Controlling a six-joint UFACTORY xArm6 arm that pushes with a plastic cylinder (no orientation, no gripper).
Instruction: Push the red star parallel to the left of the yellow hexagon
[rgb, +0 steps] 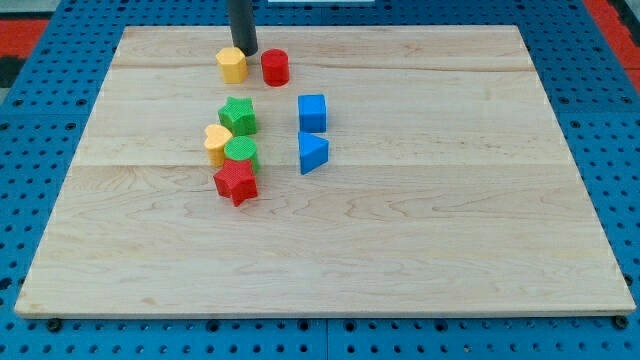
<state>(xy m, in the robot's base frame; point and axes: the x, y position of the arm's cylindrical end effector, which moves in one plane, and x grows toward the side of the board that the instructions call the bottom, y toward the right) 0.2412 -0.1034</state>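
The red star (236, 182) lies left of the board's middle, touching a green round block (241, 152) just above it. The yellow hexagon (231, 64) sits near the view's top, well above the star. My tip (246, 51) is at the view's top, right behind the yellow hexagon's upper right edge and just left of a red cylinder (275, 67). The tip is far from the red star.
A green star (238, 115) and a yellow heart (217, 143) stand in a column between hexagon and red star. A blue cube (312, 112) and a blue triangle (312, 152) lie to the right. The wooden board (400, 250) rests on blue pegboard.
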